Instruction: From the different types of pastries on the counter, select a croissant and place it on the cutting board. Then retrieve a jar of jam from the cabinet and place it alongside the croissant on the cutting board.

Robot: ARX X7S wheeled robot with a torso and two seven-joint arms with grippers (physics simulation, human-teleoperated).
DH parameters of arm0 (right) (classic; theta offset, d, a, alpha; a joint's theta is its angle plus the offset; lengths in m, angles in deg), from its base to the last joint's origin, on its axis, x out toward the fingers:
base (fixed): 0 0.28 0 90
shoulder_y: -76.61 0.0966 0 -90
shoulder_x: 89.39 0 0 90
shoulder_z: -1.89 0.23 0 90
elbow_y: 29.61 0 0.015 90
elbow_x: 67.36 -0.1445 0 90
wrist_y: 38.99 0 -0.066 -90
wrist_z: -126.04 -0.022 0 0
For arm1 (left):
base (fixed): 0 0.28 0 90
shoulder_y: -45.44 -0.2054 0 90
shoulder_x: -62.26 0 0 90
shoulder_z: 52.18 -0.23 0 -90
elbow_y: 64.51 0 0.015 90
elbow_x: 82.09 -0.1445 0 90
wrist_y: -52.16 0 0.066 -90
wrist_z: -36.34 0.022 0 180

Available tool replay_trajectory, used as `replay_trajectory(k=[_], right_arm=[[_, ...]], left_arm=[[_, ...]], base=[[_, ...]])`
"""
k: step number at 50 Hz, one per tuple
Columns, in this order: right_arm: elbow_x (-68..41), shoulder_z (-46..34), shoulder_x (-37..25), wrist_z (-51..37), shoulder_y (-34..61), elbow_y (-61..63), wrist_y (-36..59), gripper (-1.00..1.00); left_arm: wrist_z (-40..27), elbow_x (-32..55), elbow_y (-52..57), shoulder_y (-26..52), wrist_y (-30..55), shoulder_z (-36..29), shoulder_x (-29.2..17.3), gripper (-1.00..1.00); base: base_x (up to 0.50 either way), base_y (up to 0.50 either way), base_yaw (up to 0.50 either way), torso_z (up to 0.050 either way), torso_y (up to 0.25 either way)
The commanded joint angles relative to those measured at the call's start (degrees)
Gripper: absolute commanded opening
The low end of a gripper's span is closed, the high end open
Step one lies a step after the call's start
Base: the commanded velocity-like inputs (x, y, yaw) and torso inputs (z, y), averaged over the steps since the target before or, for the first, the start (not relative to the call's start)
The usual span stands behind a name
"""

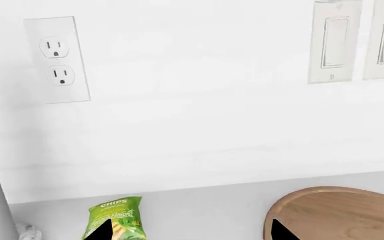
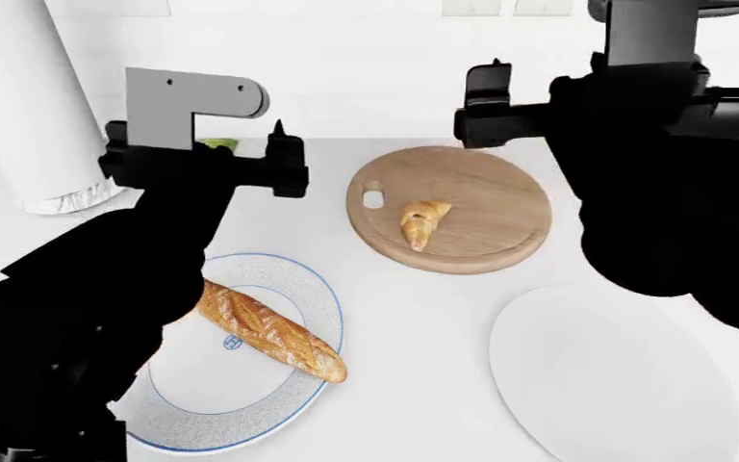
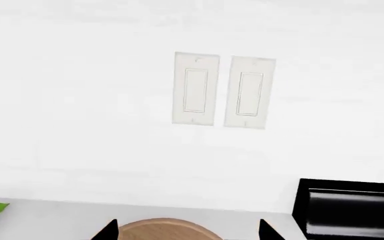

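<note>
Two plates (image 2: 235,385) (image 2: 620,375), two pastries (image 2: 423,223) (image 2: 270,332)

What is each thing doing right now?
Croissant: lying on the cutting board.
Baguette: lying on the blue-rimmed plate.
White plate: bare.
Chips bag: on the counter by the wall.
Left gripper: open, holding nothing.
Right gripper: open, holding nothing.

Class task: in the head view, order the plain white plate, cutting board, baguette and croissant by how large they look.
1. Plain white plate, cut off by the frame
2. Cutting board
3. Baguette
4. Croissant
</note>
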Motion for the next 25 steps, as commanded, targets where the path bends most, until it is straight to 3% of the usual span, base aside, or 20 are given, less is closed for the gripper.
replay_trajectory(k=[1, 12, 25], right_arm=[[2.43, 2.33, -5.43, -6.95, -0.23, 12.71, -2.02, 1.0], [5.1, 7.23, -8.66, -10.97, 1.6, 21.75, -6.35, 1.0], [1.61, 7.35, -6.48, -13.11, 10.55, 23.94, 0.16, 1.0]], left_arm=[[-0.35, 4.84, 10.46, -4.49, 2.55, 2.91, -1.2, 1.0], [-1.69, 12.08, 18.06, -5.42, 8.23, 8.31, -1.57, 1.0], [-2.66, 16.2, 19.37, -5.95, 10.6, 11.7, -1.27, 1.0]], base=[[0.0, 0.0, 0.0, 0.0, 0.0], [0.0, 0.0, 0.0, 0.0, 0.0], [0.0, 0.0, 0.0, 0.0, 0.0]])
